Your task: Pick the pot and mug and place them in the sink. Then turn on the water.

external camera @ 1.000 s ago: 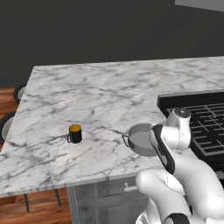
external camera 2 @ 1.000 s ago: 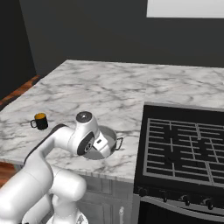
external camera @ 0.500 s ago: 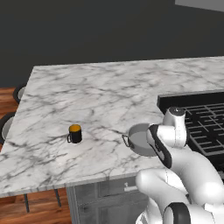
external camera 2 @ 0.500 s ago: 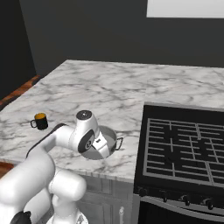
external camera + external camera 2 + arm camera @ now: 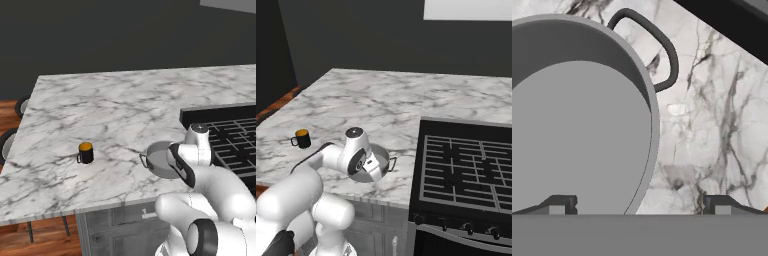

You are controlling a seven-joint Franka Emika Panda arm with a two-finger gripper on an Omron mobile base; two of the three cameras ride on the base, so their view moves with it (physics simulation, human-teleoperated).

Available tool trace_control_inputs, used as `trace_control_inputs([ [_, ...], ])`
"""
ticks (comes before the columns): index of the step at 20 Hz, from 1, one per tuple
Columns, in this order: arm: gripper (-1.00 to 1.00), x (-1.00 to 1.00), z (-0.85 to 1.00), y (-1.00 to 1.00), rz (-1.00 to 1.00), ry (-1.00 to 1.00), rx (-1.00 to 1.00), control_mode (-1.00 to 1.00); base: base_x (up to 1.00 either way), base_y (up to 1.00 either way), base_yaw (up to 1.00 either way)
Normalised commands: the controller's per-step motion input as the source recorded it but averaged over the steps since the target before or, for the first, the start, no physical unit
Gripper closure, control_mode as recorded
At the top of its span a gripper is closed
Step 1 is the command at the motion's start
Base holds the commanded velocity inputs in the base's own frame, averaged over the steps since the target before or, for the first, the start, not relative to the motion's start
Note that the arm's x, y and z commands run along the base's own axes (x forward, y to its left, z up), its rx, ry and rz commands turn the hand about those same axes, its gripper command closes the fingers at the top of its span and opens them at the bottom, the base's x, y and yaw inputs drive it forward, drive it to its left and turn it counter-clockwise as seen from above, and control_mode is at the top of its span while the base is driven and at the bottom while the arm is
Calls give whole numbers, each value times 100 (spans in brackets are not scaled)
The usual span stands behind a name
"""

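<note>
Hanging just above the pot [image 5: 577, 130], the gripper [image 5: 639, 204] has its jaws spread wide with nothing between them; one fingertip [image 5: 559, 204] sits over the pot's interior, the other [image 5: 722, 204] over bare marble outside the rim, so the rim wall falls between them. No contact visible. One dark loop handle [image 5: 657, 50] of the pot shows past the rim in the hand view.

Pot sits on the marble counter [image 5: 115, 110] near its front edge, just left of the black stove [image 5: 466, 165]; from the base views the arm's wrist covers much of it [image 5: 157, 160], [image 5: 381, 157].

Mug [image 5: 85, 153], black with orange top, stands upright on the same counter, well apart from the pot, to its left, handle side facing left [image 5: 301, 138].

Counter runs on toward a dark wall [image 5: 100, 35].
</note>
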Motion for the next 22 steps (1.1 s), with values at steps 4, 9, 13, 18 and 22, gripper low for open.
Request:
trace_control_inputs([
  [4, -100, 0, -24, -3, -1, 0, 0, -100, 0, 0, 0],
  [9, -100, 0, -16, -5, 0, 1, 0, -100, 0, 0, 0],
  [13, -100, 1, -24, 0, 0, 1, 0, -100, 0, 0, 0],
  [18, -100, 6, -15, 0, 0, 8, 0, -100, 0, 0, 0],
  [22, -100, 11, -12, 0, 0, 10, 0, -100, 0, 0, 0],
])
